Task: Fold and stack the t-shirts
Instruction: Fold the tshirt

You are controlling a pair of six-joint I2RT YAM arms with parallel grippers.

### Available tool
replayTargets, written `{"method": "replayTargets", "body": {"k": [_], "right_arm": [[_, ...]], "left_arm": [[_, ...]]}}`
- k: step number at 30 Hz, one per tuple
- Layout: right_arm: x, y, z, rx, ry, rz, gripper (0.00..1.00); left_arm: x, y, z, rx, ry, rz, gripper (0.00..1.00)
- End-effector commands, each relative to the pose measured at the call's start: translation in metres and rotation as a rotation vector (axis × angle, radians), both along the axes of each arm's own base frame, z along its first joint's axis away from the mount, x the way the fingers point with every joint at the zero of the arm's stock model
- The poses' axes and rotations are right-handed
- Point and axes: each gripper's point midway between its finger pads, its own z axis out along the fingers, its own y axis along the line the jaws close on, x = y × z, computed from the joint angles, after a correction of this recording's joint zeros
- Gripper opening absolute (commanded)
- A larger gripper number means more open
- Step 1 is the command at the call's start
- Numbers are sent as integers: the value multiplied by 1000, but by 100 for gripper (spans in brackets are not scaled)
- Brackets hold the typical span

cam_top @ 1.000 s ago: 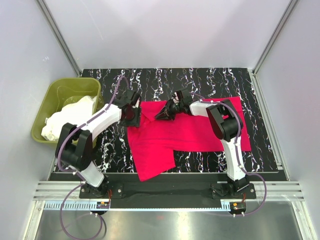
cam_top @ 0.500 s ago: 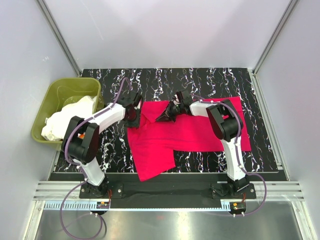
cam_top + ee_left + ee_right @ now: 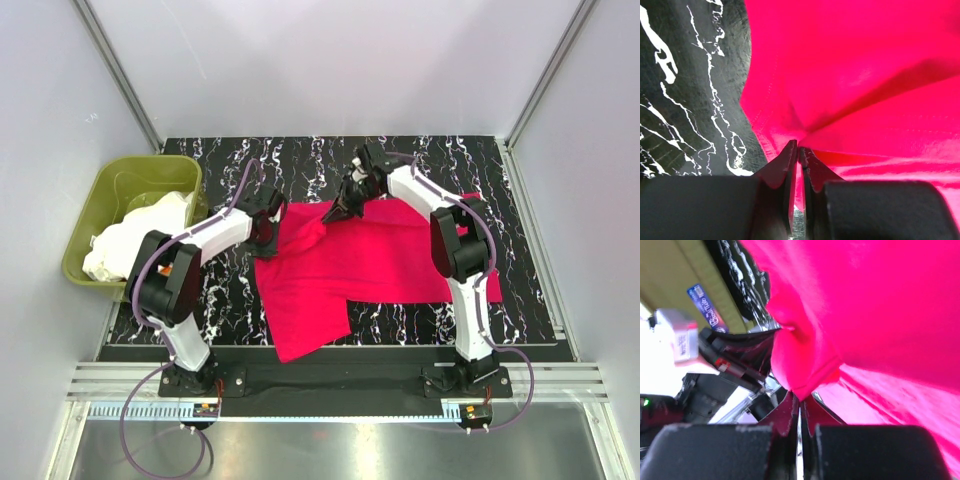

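The crimson-red t-shirt (image 3: 385, 265) lies partly spread across the black marbled table (image 3: 300, 160), with a flap hanging toward the near edge. My left gripper (image 3: 271, 228) is at the shirt's left edge, jaws shut on a pinch of red cloth (image 3: 805, 125). My right gripper (image 3: 344, 207) is shut on cloth in from the shirt's far edge (image 3: 805, 370) and holds it raised off the table, so the cloth rises to a peak there. The white t-shirts (image 3: 140, 235) lie heaped in the tub at the left.
The olive-green tub (image 3: 120, 172) stands off the table's left edge, close to the left arm's elbow. Bare marbled table runs along the back and right of the red shirt. Grey enclosure walls close in on three sides.
The left gripper has closed on the shirt's left edge. The right gripper has swung toward the back of the table, lifting a pinch of the shirt with it.
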Motion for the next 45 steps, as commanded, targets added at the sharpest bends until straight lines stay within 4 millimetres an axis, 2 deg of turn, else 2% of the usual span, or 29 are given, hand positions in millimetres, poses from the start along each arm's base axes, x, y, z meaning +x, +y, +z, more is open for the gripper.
{"method": "replayTargets", "body": {"k": [1, 2, 3, 5, 6, 7, 8, 12, 14, 18, 24, 27, 31, 42, 45], "right_arm": [[-21, -20, -1, -55, 84, 111, 1], [-22, -23, 1, -40, 94, 114, 5], [-26, -26, 1, -27, 121, 118, 14], [-36, -36, 2, -32, 118, 154, 32], [-40, -39, 1, -56, 98, 164, 38], [-49, -47, -11, -86, 108, 162, 41], [-51, -47, -2, -76, 70, 155, 43], [-45, -43, -17, -48, 9, 108, 42], [-38, -32, -20, -4, 2, 95, 40], [-27, -27, -32, -10, 0, 72, 39], [-35, -6, -37, 33, 75, 75, 42], [-40, -2, -42, 22, 93, 84, 43], [-47, -2, -54, -5, 139, 96, 43], [-58, 4, -61, -28, 180, 118, 41], [-59, 5, -65, -25, 195, 125, 36]], "left_arm": [[7, 8, 19, 25, -66, -5, 11], [5, 8, 20, 24, -62, -5, 11], [2, 9, 22, 19, -63, -5, 12], [-4, 10, 25, 7, -66, 0, 25], [-8, 11, 30, -3, -77, 0, 29], [-10, 11, 33, -9, -83, -1, 32], [-12, 10, 40, -26, -99, 3, 37], [-16, -1, 52, -101, -113, -11, 40], [-16, -6, 54, -146, -110, -14, 42], [-10, -14, 46, -222, -81, -17, 45], [-3, 3, 31, -347, -24, 107, 44], [2, -3, 29, -379, -29, 89, 44], [0, -6, 14, -382, 8, 93, 41], [3, -3, 0, -342, 42, 110, 35], [2, -3, -3, -333, 48, 103, 30]]}}
